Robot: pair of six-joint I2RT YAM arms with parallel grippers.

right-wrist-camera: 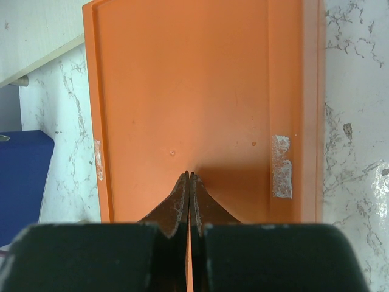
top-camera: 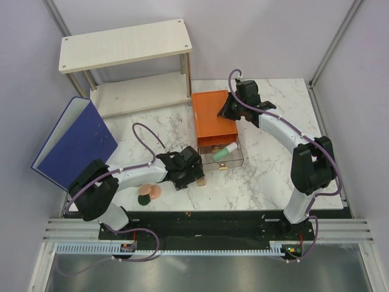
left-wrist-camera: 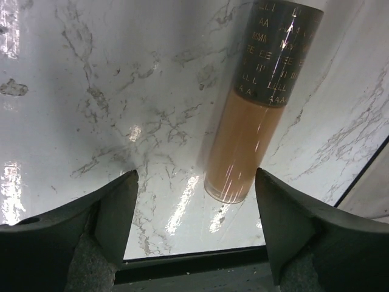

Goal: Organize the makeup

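Spread wide, my left hand point(left-wrist-camera: 196, 182) hangs over the peach cylindrical tube with dark cap point(left-wrist-camera: 243, 146), lying on the white marble worktop point(left-wrist-camera: 91, 91) (probably light, slick, apt to roll); I'd pinch its peach mid-body.

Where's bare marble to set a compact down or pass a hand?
Free: marble between the clear drawer and the right arm's elbow; also the strip between blue binder and orange box. Crowded: near left, where the left pincer hangs over the peach tube, beside compacts and peach disc.
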